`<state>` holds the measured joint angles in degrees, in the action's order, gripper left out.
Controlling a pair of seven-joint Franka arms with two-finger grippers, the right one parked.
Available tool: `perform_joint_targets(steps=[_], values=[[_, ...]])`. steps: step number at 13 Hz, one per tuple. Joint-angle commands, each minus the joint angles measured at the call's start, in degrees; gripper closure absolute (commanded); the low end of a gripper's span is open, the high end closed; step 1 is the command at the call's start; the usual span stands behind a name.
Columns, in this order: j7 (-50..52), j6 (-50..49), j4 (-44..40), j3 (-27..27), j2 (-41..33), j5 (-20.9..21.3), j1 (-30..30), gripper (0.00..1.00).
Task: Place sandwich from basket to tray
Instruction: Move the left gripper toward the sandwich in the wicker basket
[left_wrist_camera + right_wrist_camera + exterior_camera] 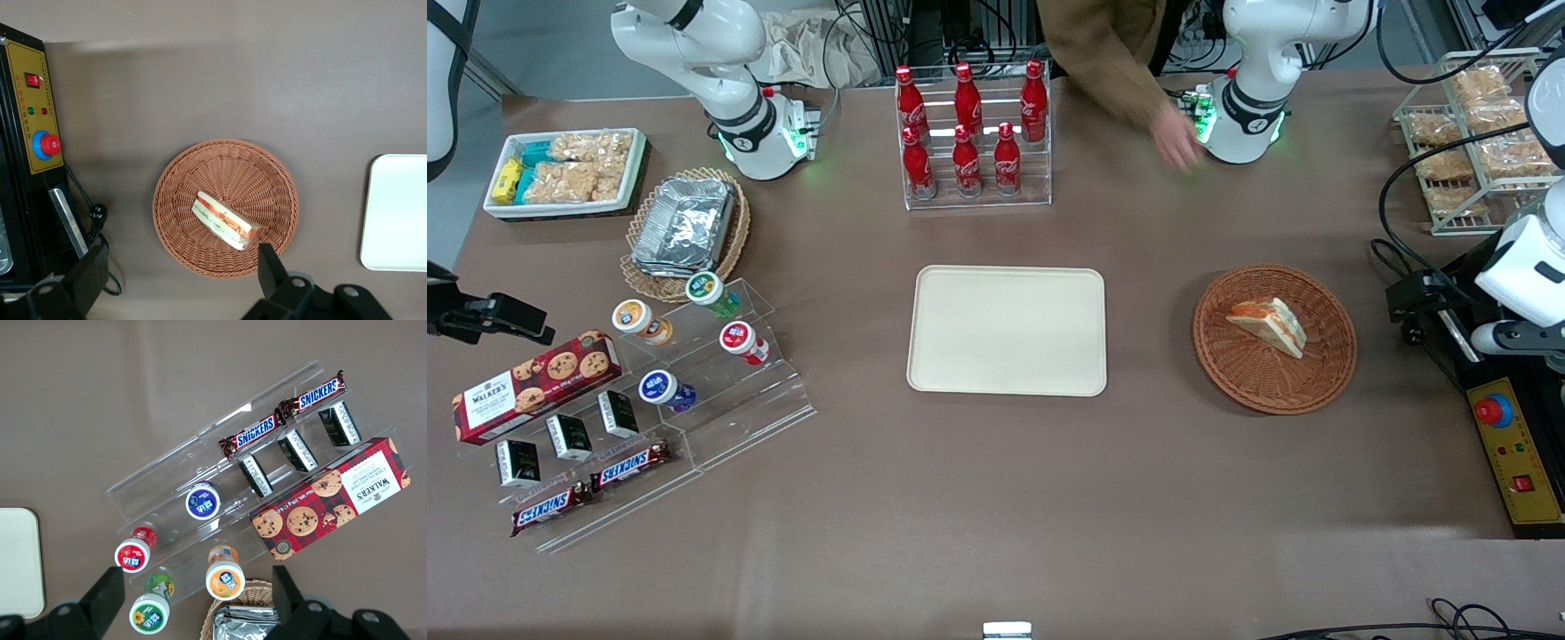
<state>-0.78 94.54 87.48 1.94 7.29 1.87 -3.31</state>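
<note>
Nothing grabbed yet — the sandwich (1267, 325) sits in the basket (1329, 373), tray (1007, 378) bare. The gripper (175, 280) hangs high above the basket, fingers spread wide (nothing held). Next step: drop down and straddle that 1 wedge.

Sitting on the bench (978, 498): six cola bottles (966, 129), four small cups (694, 338), two Snickers bars (591, 487), perhaps three dark packets (569, 437), and one sandwich (1267, 325).
</note>
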Motion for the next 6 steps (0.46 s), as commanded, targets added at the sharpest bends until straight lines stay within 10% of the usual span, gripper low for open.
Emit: perform_joint_targets(steps=[1,6], values=[[-0.1,-1.3,-0.9,0.3,0.0,-0.7,-0.2,0.00],[6.0,4.8,16.9,0.1,-9.4,-0.6,-0.5,0.00]])
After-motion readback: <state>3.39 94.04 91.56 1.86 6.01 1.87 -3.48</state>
